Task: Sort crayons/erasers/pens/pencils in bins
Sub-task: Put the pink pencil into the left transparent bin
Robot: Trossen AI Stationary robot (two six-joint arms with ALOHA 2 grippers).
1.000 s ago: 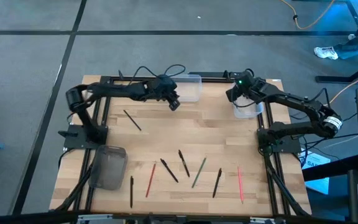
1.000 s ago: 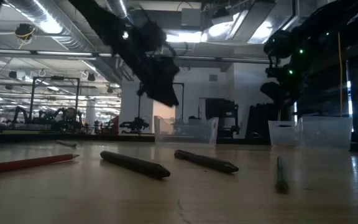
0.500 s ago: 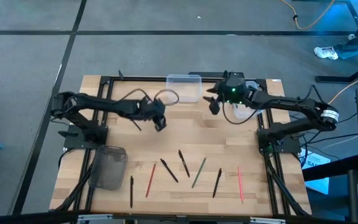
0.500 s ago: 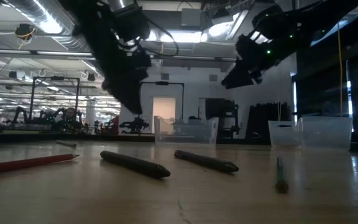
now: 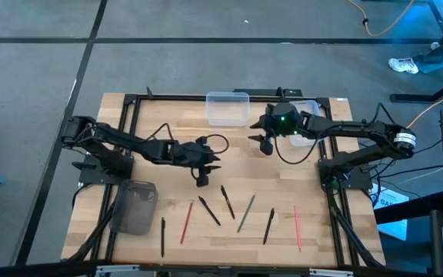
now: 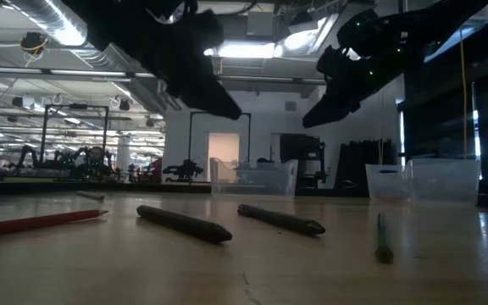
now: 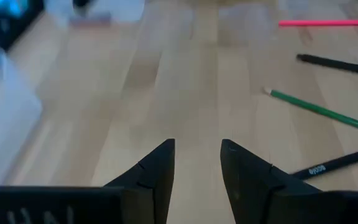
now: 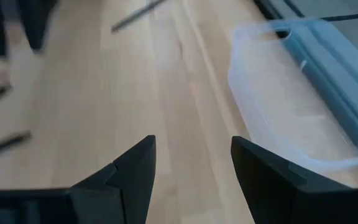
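Light wooden table (image 5: 168,208): both arms reach inward above it. Left gripper (image 5: 203,175) hovers mid-table, fingers parted, empty. Right gripper (image 5: 263,141) hangs beside a clear rounded plastic bin (image 5: 228,108), half open, empty. Smoky grey translucent bin (image 5: 134,206) sits near-left; the pencils and pens lie along the near edge.

Wooden table (image 5: 283,173) on grey floor (image 5: 37,92), white shoe (image 5: 403,65) beyond

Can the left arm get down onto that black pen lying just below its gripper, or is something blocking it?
Probably yes. The left gripper hangs open and empty over bare wood, next to the black pen. Nothing lies between them, and the right gripper is off toward the clear bin.
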